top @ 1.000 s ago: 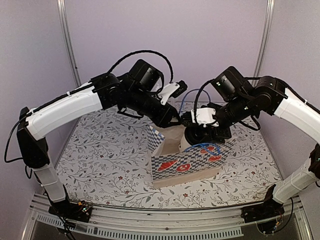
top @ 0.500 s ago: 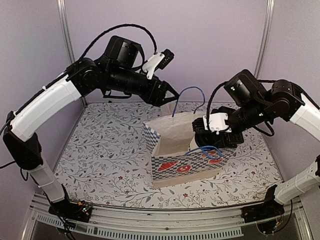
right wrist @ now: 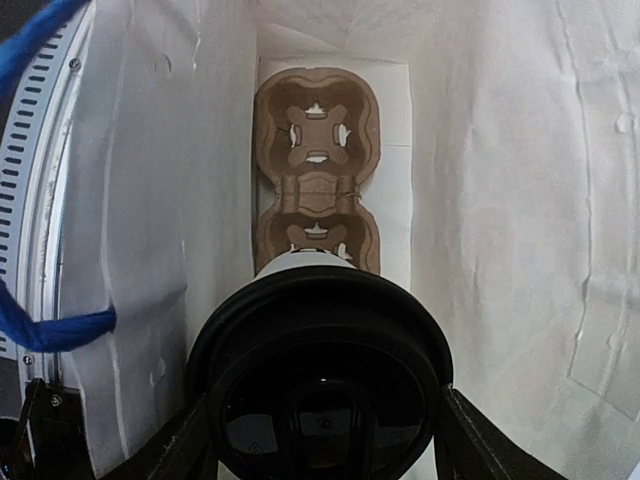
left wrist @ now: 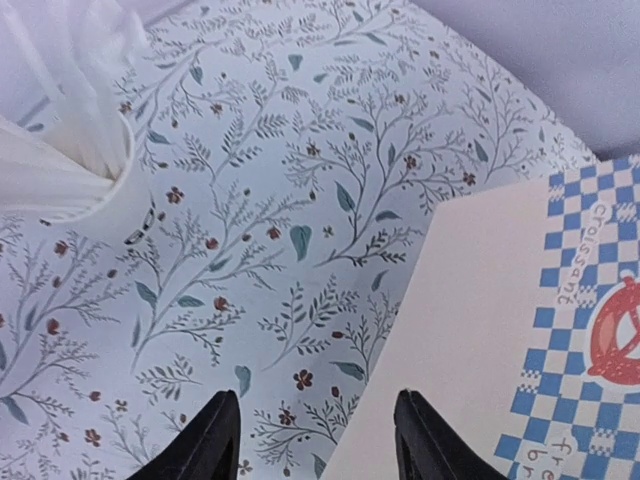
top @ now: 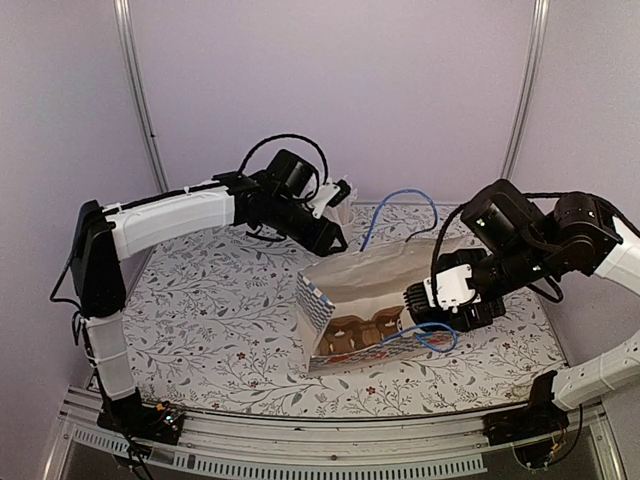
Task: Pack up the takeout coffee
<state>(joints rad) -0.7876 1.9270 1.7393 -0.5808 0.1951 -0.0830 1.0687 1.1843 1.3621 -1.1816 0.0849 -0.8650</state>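
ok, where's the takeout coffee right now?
Right wrist view, bottom centre: the takeout coffee is gripped by the right end effector, inside the paper bag, just short of the brown cup carrier lying deeper in.

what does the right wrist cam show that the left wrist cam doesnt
Only right wrist: the paper bag's inside, the brown cup carrier on its floor, and the takeout coffee, black lid toward the camera, gripped by the right pincer. Only left wrist: the floral tablecloth, the white cup of straws, and the left pincer, open and empty. Both: the paper bag, inside in one, checked outside in the other.
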